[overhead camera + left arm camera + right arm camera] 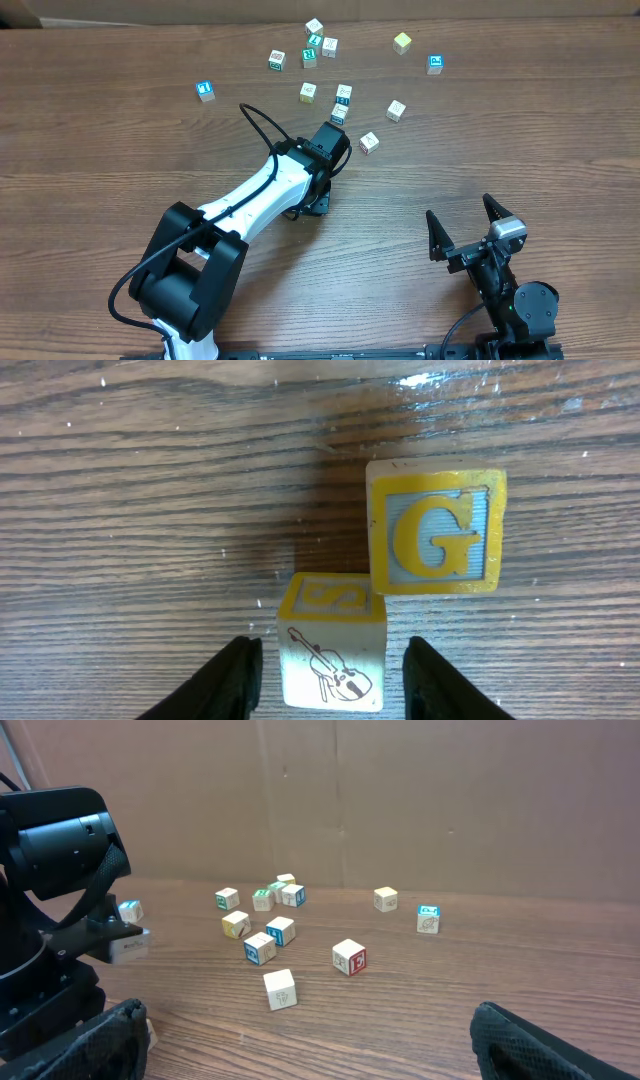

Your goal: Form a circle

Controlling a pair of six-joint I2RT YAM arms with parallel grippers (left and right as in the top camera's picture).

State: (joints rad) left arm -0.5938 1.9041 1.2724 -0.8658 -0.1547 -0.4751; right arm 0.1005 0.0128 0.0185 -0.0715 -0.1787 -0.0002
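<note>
Plainly, no circle had yet been formed: the pale cubes (396, 110) meant for it lay loosely scattered on the wooden table (100, 150), toward its far middle, just beyond the tip of the left arm (260, 195). The left gripper (333, 665) was down at table level, its fingers spread either side of the S cube (330, 650), whitish with a yellow S on its far side and a violin drawn on top. A sliver of table showed on each side, so neither finger pressed it. Behind and to the right sat the G cube (435, 530), its lower left corner meeting the S cube's far right corner in the wrist view, though whether they touched could not be told. Blue-faced cubes (435, 64) and a tight green-marked cluster (315, 41) lay farther back. The right gripper (461, 212) sat well apart at the near right, jaws spread wide, holding nothing.
</note>
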